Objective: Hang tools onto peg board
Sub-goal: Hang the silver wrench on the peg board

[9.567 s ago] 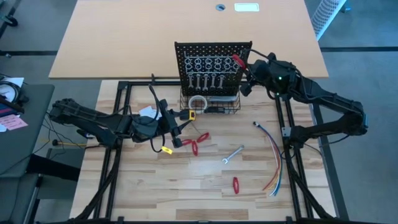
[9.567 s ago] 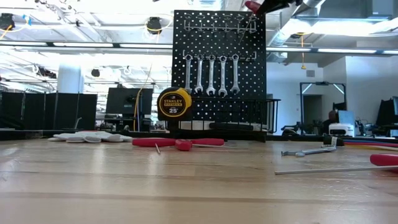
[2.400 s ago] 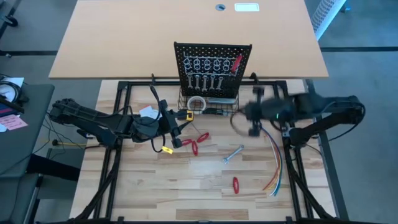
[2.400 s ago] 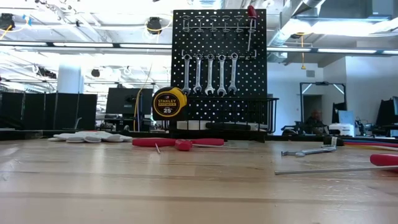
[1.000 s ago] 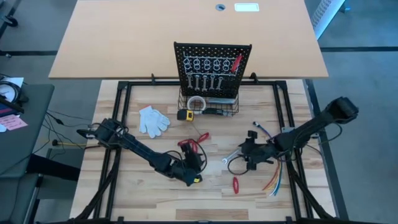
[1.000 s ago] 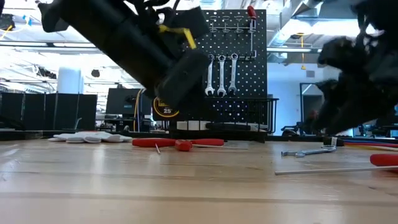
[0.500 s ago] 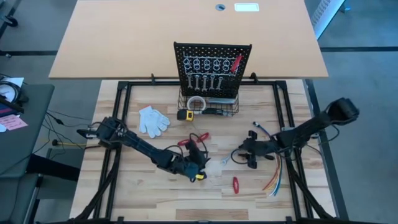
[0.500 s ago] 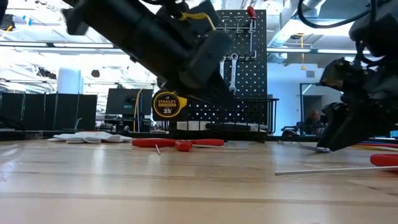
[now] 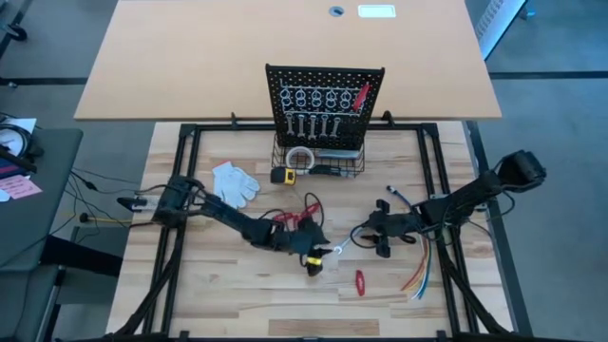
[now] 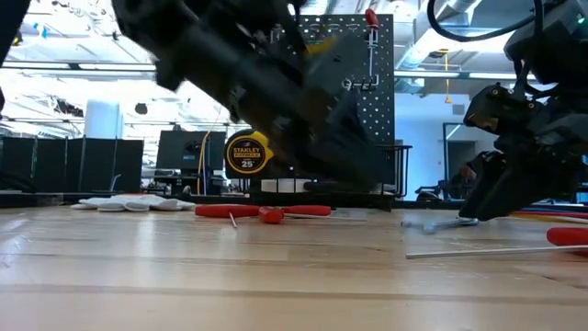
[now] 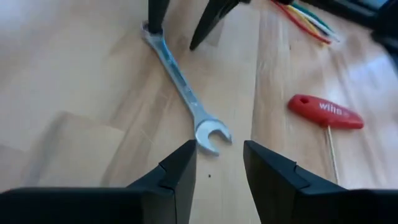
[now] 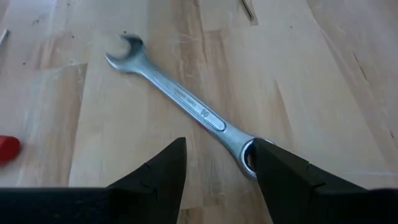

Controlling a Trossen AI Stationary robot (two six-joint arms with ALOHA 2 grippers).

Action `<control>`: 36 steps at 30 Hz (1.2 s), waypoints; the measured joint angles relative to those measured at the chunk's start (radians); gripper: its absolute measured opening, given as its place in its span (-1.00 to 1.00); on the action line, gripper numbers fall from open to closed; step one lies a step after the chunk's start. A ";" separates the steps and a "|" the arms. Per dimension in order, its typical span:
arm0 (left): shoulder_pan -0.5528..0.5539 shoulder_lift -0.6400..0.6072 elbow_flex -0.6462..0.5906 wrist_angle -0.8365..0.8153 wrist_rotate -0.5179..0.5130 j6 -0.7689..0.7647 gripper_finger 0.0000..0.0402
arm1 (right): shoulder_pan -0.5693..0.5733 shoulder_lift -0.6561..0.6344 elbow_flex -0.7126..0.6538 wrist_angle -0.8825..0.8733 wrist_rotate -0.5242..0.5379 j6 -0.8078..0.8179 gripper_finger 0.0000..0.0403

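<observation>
wrench: silver wrench (image 9: 344, 243) is lying flat on the worktop (image 9: 218, 285), running diagonally between the two grippers; also showing in both wrist views (image 11: 185, 94) (image 12: 186, 106)
wrench ends: open-end head is pointing at the left gripper, ring end is sitting at the right gripper
left gripper: left gripper (image 11: 219, 163) is hovering just short of the open-end head; jaws are standing partly apart with nothing between them, head lying just ahead of the gap; in the high view it is sitting at (image 9: 321, 258)
right gripper: right gripper (image 12: 219, 163) is sitting low over the ring end; jaws are partly open, ring end lying in the gap against one finger, not clamped; high view (image 9: 366, 233)
red-handled tool: red-handled tool (image 9: 361, 281) is lying on the worktop near the wrench, apart from both grippers (image 11: 324, 112)
peg board: peg board (image 9: 326, 90) is standing upright at the far side, well apart from the wrench
on the board: row of wrenches (image 9: 315, 123) is hanging below the ring hooks; red tool (image 9: 362, 94) is hanging at the end of the hook row
basket: wire basket (image 9: 353, 167) at the board's base is holding a tape roll (image 9: 302, 157)
others: tape measure (image 9: 283, 175) just beside the basket; white glove (image 9: 234, 182); coloured wires (image 9: 422, 256) near the right arm
</observation>
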 joint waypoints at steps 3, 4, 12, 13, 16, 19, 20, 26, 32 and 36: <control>0.044 0.052 0.025 0.044 0.135 -0.087 -0.32 | 0.000 0.000 0.000 0.001 0.000 0.000 -0.05; 0.055 0.065 0.037 0.040 0.158 -0.110 -0.30 | 0.000 0.000 0.000 0.001 0.000 0.000 -0.05; 0.082 0.105 0.159 -0.146 0.168 -0.103 -0.14 | 0.000 0.000 0.000 0.000 0.001 -0.006 -0.05; 0.081 0.106 0.175 -0.176 0.155 -0.089 -0.12 | 0.000 0.000 -0.001 0.002 0.001 -0.009 -0.05; 0.082 0.105 0.220 -0.260 0.138 -0.050 -0.10 | -0.004 0.000 -0.010 0.009 0.002 -0.011 -0.05; 0.082 0.104 0.255 -0.310 0.129 -0.033 -0.09 | -0.015 -0.001 -0.019 0.017 0.002 -0.007 -0.05; 0.082 0.103 0.261 -0.320 0.125 -0.030 -0.09 | -0.019 -0.002 -0.021 0.017 0.002 -0.005 -0.05; 0.081 0.104 0.262 -0.323 0.120 -0.026 -0.09 | -0.033 -0.002 -0.021 0.016 0.000 -0.003 -0.05; 0.080 0.107 0.262 -0.240 0.225 -0.051 -0.09 | -0.033 -0.002 -0.021 0.016 -0.002 -0.003 -0.05; 0.094 0.107 0.260 -0.222 0.228 -0.079 -0.09 | -0.033 -0.001 -0.021 0.017 -0.003 -0.001 -0.05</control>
